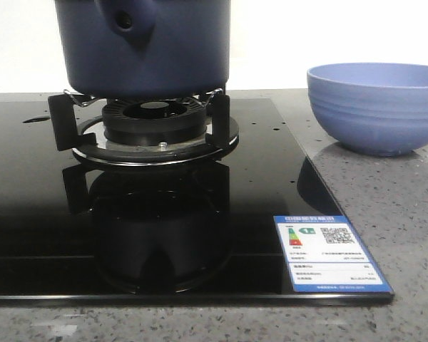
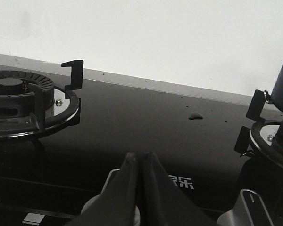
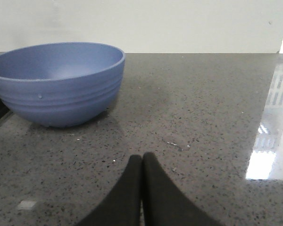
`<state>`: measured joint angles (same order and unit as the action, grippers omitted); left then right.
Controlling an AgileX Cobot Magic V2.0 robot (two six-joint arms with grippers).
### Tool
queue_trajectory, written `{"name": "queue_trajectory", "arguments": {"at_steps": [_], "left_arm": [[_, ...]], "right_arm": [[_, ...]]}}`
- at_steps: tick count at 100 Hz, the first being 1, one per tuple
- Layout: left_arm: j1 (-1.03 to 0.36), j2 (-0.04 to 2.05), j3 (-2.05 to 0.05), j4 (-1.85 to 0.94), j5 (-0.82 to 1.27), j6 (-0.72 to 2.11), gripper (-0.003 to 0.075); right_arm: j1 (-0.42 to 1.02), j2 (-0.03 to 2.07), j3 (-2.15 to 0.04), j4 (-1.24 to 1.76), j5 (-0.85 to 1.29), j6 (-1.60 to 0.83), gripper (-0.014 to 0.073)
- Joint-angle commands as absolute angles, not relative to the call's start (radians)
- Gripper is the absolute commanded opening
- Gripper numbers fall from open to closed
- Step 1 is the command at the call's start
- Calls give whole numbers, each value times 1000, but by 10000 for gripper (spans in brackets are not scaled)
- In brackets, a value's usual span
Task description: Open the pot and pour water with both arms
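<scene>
Pot (image 1: 146,46) sits on the burner grate (image 1: 148,122), handle stub facing front; its top is out of frame, lid not visible. Blue bowl (image 1: 378,107) on the bench (image 1: 406,235), well apart to the right. Looks like the start: nothing grasped. Next move calls for reaching the pot. Left pincer (image 2: 142,165) pressed together, empty, low over the black cooktop (image 2: 146,127). Right pincer (image 3: 142,167) pressed together, empty, near the bowl.
</scene>
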<state>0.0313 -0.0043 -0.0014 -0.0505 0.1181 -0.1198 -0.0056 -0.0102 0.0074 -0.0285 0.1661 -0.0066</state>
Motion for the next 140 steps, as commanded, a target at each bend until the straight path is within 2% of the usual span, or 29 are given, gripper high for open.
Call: {"name": "queue_trajectory", "arguments": {"at_steps": [1,140], "left_arm": [[23,-30,33,-57,44,-130,-20],[23,-30,33,-57,38,-130,-20]], "right_arm": [[-5,-27,33,-37,89,-8,-63],[-5,-27,33,-37,72,-8,-63]]}}
